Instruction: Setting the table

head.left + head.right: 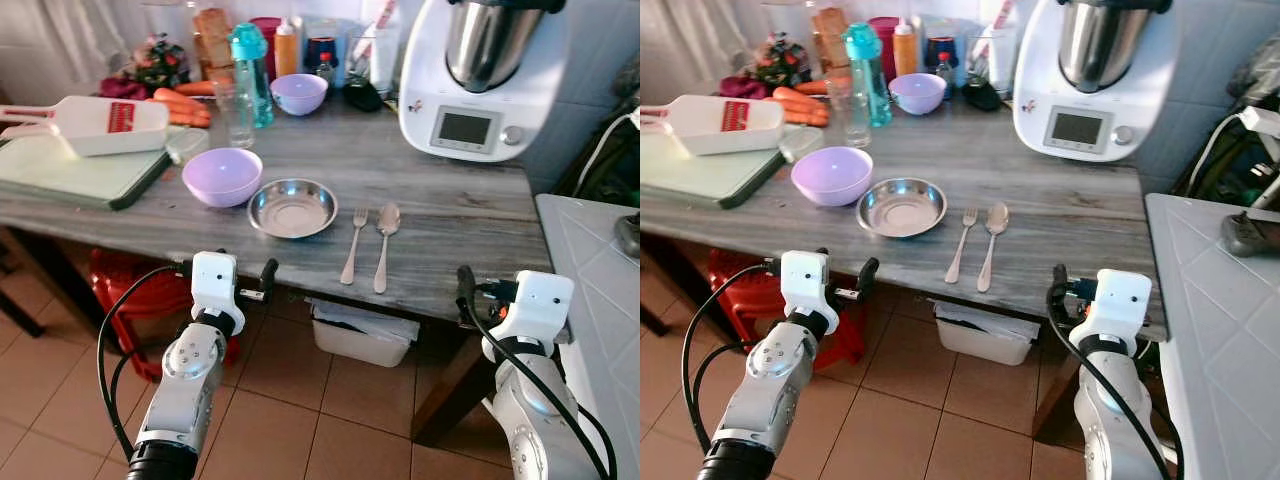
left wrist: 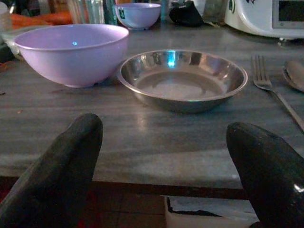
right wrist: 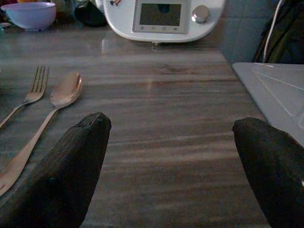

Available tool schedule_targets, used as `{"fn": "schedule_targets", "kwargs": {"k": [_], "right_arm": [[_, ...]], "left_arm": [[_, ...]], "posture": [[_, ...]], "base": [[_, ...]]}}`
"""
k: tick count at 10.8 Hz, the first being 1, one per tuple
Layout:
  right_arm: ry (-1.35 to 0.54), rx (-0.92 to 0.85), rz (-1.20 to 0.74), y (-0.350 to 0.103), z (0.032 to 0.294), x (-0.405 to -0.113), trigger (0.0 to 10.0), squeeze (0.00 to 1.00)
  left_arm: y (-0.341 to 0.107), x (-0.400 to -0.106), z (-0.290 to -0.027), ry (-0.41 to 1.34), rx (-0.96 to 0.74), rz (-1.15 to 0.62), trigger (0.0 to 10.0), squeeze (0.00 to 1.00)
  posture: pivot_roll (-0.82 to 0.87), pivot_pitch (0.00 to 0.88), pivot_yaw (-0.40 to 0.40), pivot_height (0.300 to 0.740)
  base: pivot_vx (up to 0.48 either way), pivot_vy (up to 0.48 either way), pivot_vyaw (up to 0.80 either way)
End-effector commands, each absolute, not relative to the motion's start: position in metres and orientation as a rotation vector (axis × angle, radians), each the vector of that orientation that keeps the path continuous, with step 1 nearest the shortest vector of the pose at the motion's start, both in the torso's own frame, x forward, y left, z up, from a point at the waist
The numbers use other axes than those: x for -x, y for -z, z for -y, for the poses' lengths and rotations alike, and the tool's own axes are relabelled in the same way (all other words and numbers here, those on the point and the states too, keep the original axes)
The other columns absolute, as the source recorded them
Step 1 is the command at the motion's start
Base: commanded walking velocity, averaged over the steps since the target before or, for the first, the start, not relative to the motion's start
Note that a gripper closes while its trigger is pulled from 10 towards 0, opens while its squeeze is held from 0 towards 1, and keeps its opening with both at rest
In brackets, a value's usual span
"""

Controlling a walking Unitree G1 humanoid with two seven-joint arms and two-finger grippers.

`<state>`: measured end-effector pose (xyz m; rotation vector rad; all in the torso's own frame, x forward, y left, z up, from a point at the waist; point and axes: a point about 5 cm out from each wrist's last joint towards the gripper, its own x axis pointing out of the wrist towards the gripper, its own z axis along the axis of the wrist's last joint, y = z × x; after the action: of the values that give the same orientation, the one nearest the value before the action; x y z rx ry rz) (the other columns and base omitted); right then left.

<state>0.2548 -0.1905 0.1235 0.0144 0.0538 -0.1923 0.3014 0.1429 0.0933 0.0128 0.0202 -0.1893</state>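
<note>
On the grey wooden table [image 1: 450,215] a shallow steel plate [image 1: 292,207] lies near the front edge. Touching its left rim is a lilac bowl [image 1: 222,176]. A fork [image 1: 353,243] and a spoon [image 1: 385,243] lie side by side just right of the plate. My left gripper [image 1: 228,272] hovers open and empty just off the table's front edge, in line with the plate [image 2: 183,78] and bowl [image 2: 71,52]. Also off the front edge, my right gripper [image 3: 171,161] is open and empty, pointing at bare tabletop right of the spoon [image 3: 57,102].
At the back stand a white kitchen machine [image 1: 480,80], a second lilac bowl [image 1: 299,93], a glass [image 1: 236,113], a teal bottle [image 1: 250,70] and carrots [image 1: 185,105]. A cutting board [image 1: 80,170] with a white dish [image 1: 95,125] lies left. A red stool [image 1: 120,290] and white bin [image 1: 365,335] sit underneath.
</note>
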Motion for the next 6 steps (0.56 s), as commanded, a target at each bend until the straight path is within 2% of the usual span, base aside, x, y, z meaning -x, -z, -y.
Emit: {"fn": "schedule_targets", "kwargs": {"k": [1, 4, 5, 6], "right_arm": [[0.192, -0.019, -0.028, -0.1312, 0.1886, -0.2557, 10.0, 0.0], [0.191, -0.031, -0.032, -0.132, 0.1876, -0.2585, 10.0, 0.0], [0.192, -0.035, -0.031, -0.1326, 0.1882, -0.2588, 10.0, 0.0], [0.187, -0.032, -0.032, -0.1324, 0.1873, -0.2589, 10.0, 0.0]], "left_arm": [[-0.0934, -0.3027, -0.1459, 0.176, -0.021, -0.022, 10.0, 0.0], [-0.0916, -0.303, -0.1431, 0.174, -0.033, -0.033, 10.0, 0.0], [-0.0913, -0.3034, -0.143, 0.173, -0.035, -0.036, 10.0, 0.0], [-0.092, -0.3046, -0.1432, 0.173, -0.036, -0.036, 10.0, 0.0]], "posture": [[0.02, 0.0, 0.008, 0.74], [0.02, 0.0, 0.001, 0.74], [0.02, 0.0, 0.001, 0.74], [0.02, 0.0, 0.0, 0.74]], "base": [[0.0, 0.0, -0.8], [0.0, 0.0, -0.8], [-0.262, 0.0, -0.44], [-0.274, 0.0, 0.0]]}}
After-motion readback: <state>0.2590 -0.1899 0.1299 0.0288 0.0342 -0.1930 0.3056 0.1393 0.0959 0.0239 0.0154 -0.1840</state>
